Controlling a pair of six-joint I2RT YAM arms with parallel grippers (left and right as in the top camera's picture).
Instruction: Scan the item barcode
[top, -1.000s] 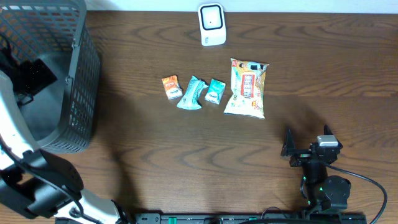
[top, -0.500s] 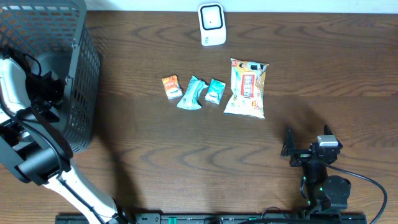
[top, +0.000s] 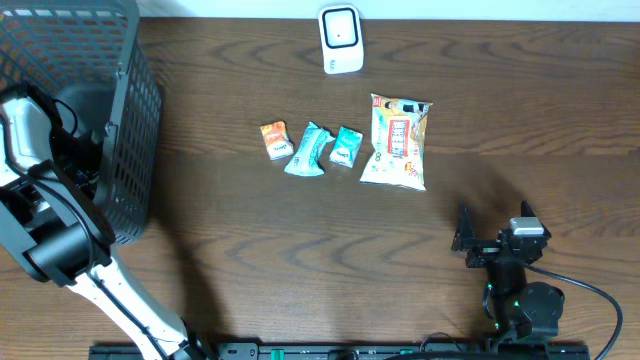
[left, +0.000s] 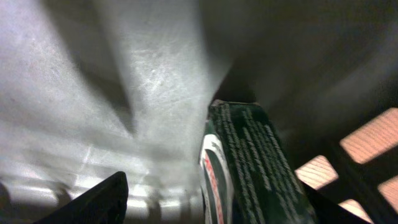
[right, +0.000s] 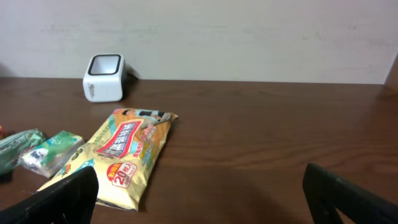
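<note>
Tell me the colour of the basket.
Dark grey; the basket shows best in the overhead view.

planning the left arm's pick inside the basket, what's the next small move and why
Probably close the left gripper on the dark green packet: the wrist view shows it sitting between the open fingers inside the basket, with a gap on one side, so it looks ungripped.

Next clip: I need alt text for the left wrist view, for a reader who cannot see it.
A dark green printed packet fills the lower middle, between the spread fingers of the left gripper, with a gap beside one finger. Around it is the grey basket floor, with mesh openings at lower right.
</note>
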